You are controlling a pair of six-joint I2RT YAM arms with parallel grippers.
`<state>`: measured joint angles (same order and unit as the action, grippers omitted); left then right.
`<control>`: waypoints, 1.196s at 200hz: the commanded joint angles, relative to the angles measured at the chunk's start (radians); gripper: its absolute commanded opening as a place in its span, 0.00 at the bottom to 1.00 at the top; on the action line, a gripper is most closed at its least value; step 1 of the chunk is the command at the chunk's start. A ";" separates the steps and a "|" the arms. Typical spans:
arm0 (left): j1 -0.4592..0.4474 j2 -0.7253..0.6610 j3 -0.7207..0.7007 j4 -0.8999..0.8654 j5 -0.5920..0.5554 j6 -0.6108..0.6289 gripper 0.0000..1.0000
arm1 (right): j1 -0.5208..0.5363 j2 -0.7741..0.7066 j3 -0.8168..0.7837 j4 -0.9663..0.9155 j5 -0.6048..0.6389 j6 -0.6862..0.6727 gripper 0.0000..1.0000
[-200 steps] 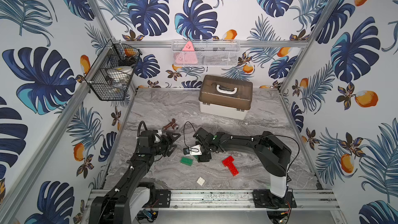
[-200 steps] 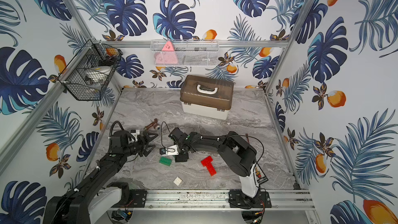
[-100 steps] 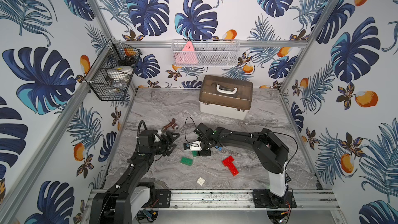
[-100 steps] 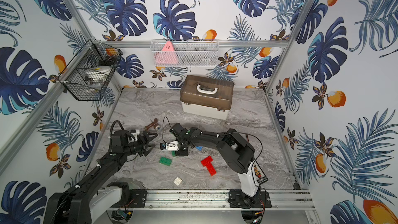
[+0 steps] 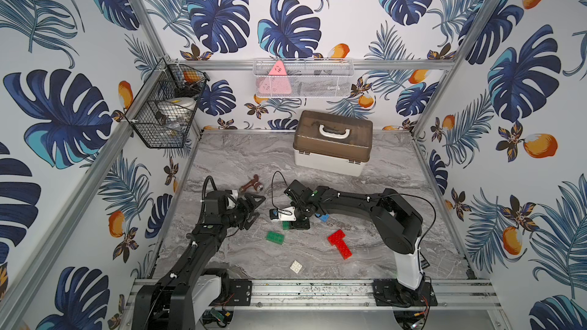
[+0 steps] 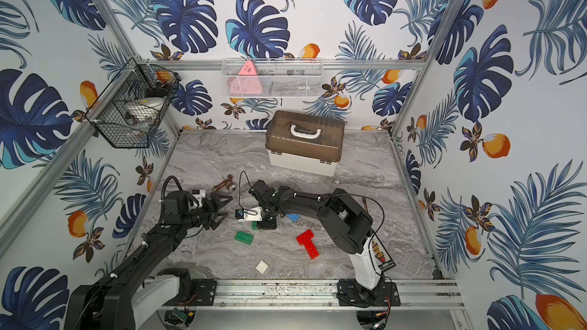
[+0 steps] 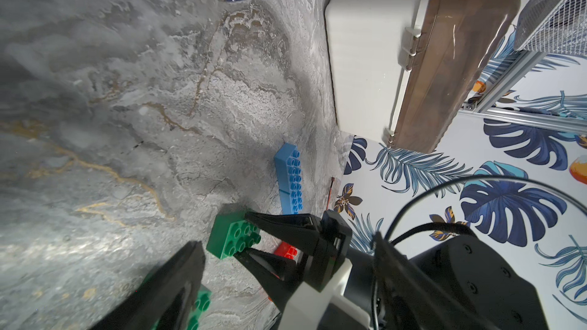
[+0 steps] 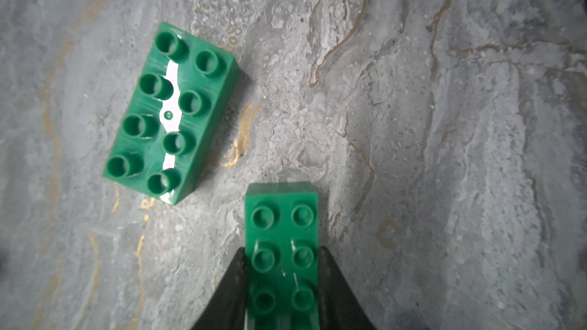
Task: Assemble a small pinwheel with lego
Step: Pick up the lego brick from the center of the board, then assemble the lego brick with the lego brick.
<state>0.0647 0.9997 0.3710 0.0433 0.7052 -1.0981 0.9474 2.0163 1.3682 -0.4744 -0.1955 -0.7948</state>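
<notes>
Right pincer (image 8: 281,257) pinches a green brick (image 8: 281,217) across its narrow width, one black finger against each long side. The brick's long axis runs straight out ahead of the fingers, studs up. Whether it is lifted or resting on the grey marbled desk (image 5: 241,160) cannot be told.

A second green brick (image 8: 171,112) lies loose, studs up, near the held one but apart from it, toward the robot's base and the left pincer's side. Its long axis is turned slightly from the held brick's.

The left pincer (image 5: 258,208) hovers close by, spread wide and empty.

No pinwheel exists yet. Two red bricks (image 5: 340,244) touch in a T, a white square brick (image 5: 295,266) lies alone nearer the base, and two blue bricks (image 7: 290,182) lie end to end just beyond the right pincer.
</notes>
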 commanded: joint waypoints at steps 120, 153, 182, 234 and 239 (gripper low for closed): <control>-0.238 0.165 0.057 0.157 -0.115 -0.044 0.85 | -0.270 -0.282 -0.145 -0.034 -0.146 0.517 0.17; -0.352 0.274 0.114 0.222 -0.189 -0.056 0.85 | -0.286 -0.318 -0.217 0.019 -0.056 0.552 0.14; -0.409 0.381 0.158 0.292 -0.203 -0.074 0.84 | -0.295 -0.319 -0.250 0.051 0.066 0.573 0.12; -0.460 0.457 0.188 0.331 -0.231 -0.077 0.83 | -0.294 -0.299 -0.279 0.137 0.080 0.573 0.10; -0.461 0.459 0.188 0.329 -0.233 -0.074 0.83 | -0.294 -0.295 -0.282 0.145 0.080 0.573 0.10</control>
<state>-0.3878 1.4479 0.5495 0.3260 0.4992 -1.1652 0.6529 1.7084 1.0943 -0.3908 -0.1444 -0.2348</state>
